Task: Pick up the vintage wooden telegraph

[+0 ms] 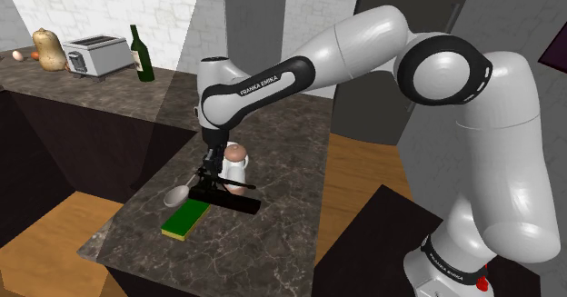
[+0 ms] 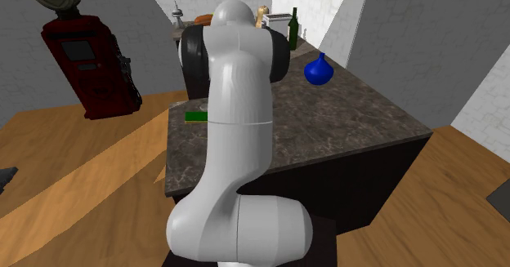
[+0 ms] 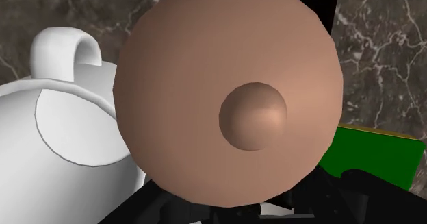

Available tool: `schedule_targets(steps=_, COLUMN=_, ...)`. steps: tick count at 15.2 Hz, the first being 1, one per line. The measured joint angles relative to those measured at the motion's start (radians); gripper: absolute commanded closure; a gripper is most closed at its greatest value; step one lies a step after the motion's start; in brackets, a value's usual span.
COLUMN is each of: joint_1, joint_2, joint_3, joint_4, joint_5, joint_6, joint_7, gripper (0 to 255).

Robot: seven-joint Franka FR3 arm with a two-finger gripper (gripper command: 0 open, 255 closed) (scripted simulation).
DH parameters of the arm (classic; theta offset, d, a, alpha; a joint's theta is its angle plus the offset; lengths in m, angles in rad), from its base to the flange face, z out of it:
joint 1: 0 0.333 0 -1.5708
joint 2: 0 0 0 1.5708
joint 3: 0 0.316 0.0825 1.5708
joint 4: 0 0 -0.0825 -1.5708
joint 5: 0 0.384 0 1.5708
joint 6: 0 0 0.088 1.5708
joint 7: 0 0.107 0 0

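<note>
A: Where is the telegraph (image 1: 235,165)?
B: On the dark marble counter (image 1: 282,150), right under the arm's hand. It is flat and black; beside it stand a white jug (image 1: 234,171) and a shaker with a tan dome (image 1: 236,150) on top. A silvery spoon lies toward the shoulder view's left.
A: And the gripper (image 1: 215,168)?
B: Low over the telegraph, just beside the white jug. I cannot tell whether it is open or closed on anything.
A: What does the wrist view give?
B: The dome (image 3: 198,58) very close, with a smaller round knob (image 3: 253,116) at its middle. Next to it is the white jug (image 3: 75,140) with a looped handle (image 3: 65,48).
A: Anything beside it?
B: A green block (image 1: 186,219) with a yellow edge lies flat by the telegraph; touching or just apart, I cannot say.
A: Farther off?
B: At the back stand a toaster (image 1: 98,54), a butternut squash (image 1: 49,49) and a dark green bottle (image 1: 139,54). In the second exterior view a blue vase (image 2: 318,69) stands on the counter past the arm, and a red gas pump (image 2: 90,61) stands on the wooden floor.
</note>
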State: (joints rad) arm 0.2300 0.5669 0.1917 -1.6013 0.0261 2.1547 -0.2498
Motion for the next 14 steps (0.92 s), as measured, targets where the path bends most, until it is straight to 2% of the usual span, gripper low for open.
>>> schedule_targets(steps=7, joint_1=0.000, joint_2=0.001, joint_3=0.000, joint_4=0.001, joint_5=0.000, joint_6=0.000, joint_7=0.000, gripper=255)
schedule_targets(steps=14, joint_1=-0.002, joint_2=-0.031, joint_3=0.003, joint_4=0.034, joint_5=0.003, joint_6=-0.065, joint_7=0.003, gripper=255)
